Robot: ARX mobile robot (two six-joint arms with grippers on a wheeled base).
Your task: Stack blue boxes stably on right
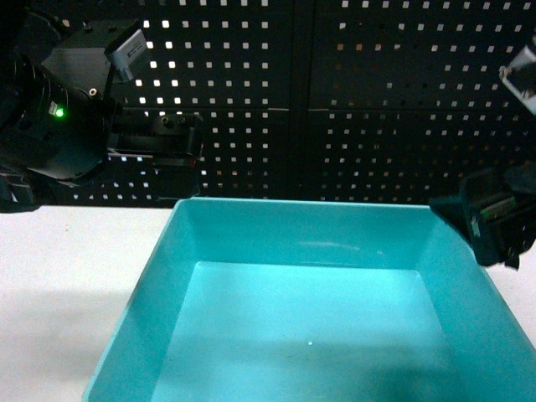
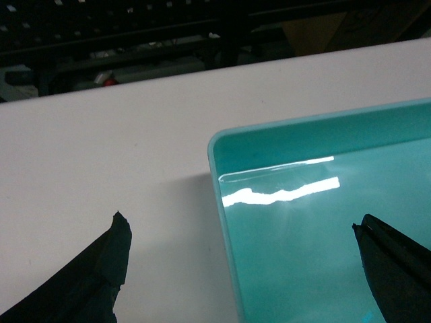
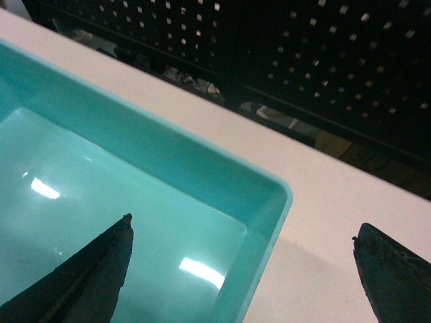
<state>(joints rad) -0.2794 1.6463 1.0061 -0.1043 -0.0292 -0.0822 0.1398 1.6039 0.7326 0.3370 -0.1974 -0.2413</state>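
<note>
One light turquoise blue box (image 1: pixel 306 228) fills the lower middle of the head view, standing empty on the white table. My left gripper (image 2: pixel 238 222) is open and straddles the box's (image 2: pixel 316 138) left wall near its far corner: one finger is over the table, the other over the inside. My right gripper (image 3: pixel 242 227) is open too. It straddles the right wall of the box (image 3: pixel 138 138) near the far right corner. Neither gripper holds anything. In the head view the left gripper (image 1: pixel 172 141) hangs above the far left corner and the right gripper (image 1: pixel 490 219) is at the right rim.
The white table (image 1: pixel 67 268) runs left and right of the box. A black pegboard wall (image 1: pixel 352 100) stands close behind the table's far edge. The box's near edge is cut off by the bottom of the head view.
</note>
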